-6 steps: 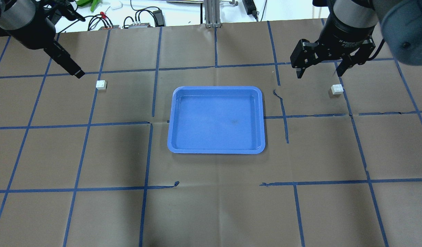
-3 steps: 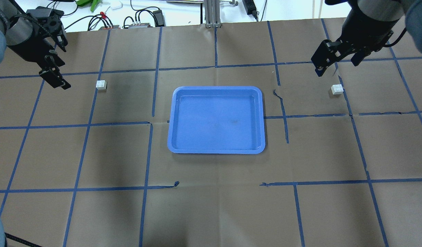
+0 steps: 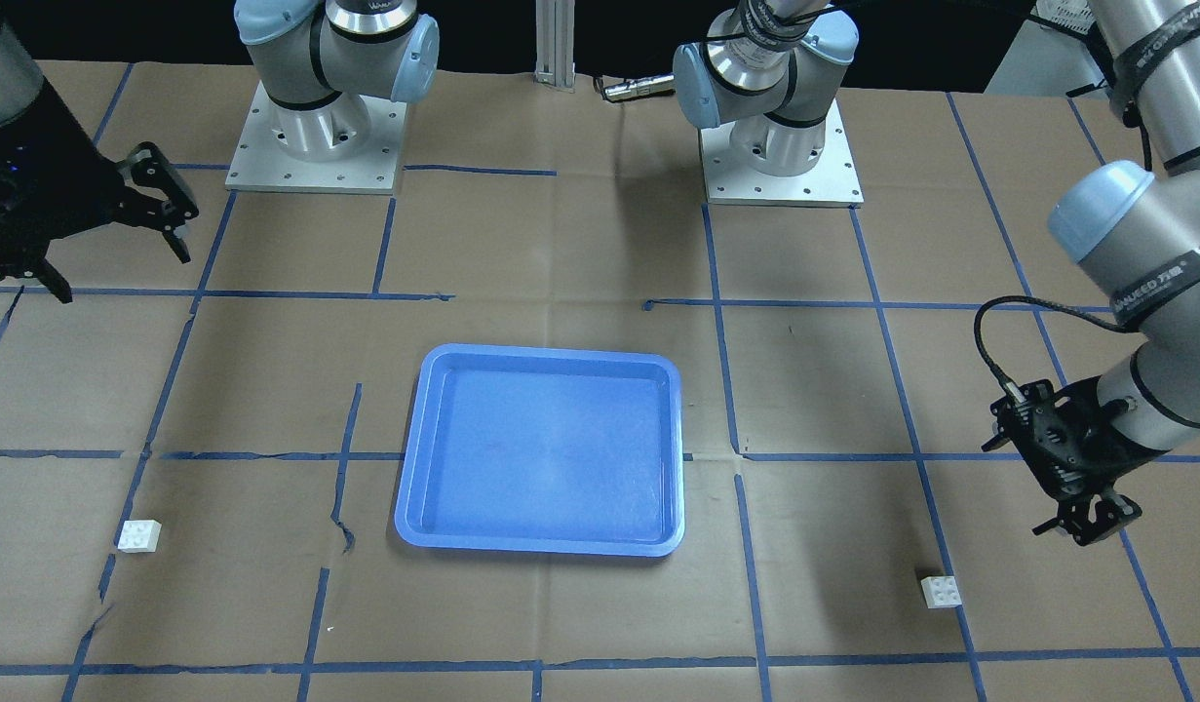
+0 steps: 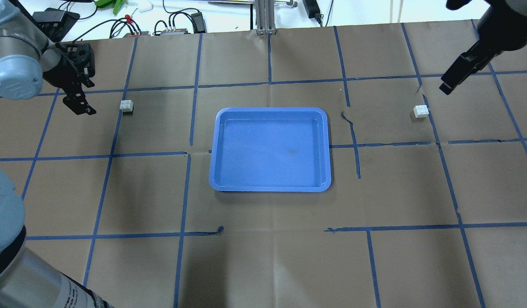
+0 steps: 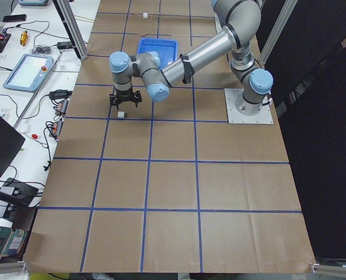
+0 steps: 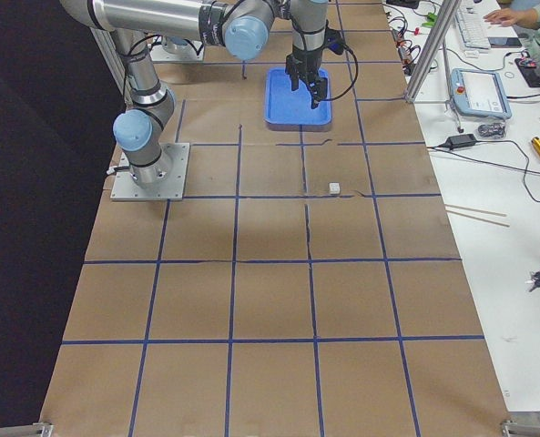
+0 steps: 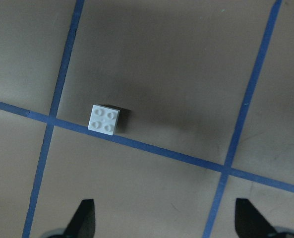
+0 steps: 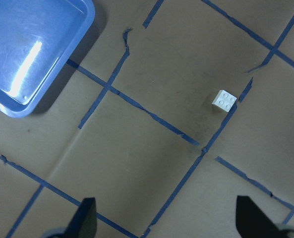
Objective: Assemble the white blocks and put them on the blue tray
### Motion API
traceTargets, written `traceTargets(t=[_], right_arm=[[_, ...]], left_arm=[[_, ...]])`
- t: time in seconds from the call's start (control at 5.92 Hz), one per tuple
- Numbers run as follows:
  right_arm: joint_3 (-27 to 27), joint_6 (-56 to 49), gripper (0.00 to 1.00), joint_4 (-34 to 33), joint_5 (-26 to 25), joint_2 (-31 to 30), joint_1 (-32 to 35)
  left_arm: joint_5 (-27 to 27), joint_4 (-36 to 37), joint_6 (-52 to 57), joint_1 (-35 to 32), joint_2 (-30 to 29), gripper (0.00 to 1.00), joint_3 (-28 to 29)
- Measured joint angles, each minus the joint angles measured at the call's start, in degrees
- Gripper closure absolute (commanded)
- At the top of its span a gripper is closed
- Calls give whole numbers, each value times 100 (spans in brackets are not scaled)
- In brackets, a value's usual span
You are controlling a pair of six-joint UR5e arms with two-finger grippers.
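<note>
Lettering on the left arm (image 3: 1160,283) was too small to read. Left gripper (image 4: 81,107) hung with its fingertips (image 7: 85,218) spread wide, holding nothing, just beside the left white block (image 4: 126,106). That block sat studs up on the brown paper (image 4: 267,256), its edge against a blue tape line (image 7: 161,153) and its sides nearly square to the grid. At the centre lay the blue tray (image 4: 269,188), long axis running left to right, with both blocks well apart from it on the paper. The right white block (image 4: 421,111) sat studs up, turned slightly askew. Right gripper (image 4: 445,85) hovered near it, jaws likewise wide apart.
</note>
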Motion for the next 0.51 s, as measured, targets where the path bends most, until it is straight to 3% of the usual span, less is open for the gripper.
traceTargets(t=[0.51], right_arm=[[23,-3260,0,-598,-150,314,-596]], left_arm=[[-558,424,716,11,-737,2,228]])
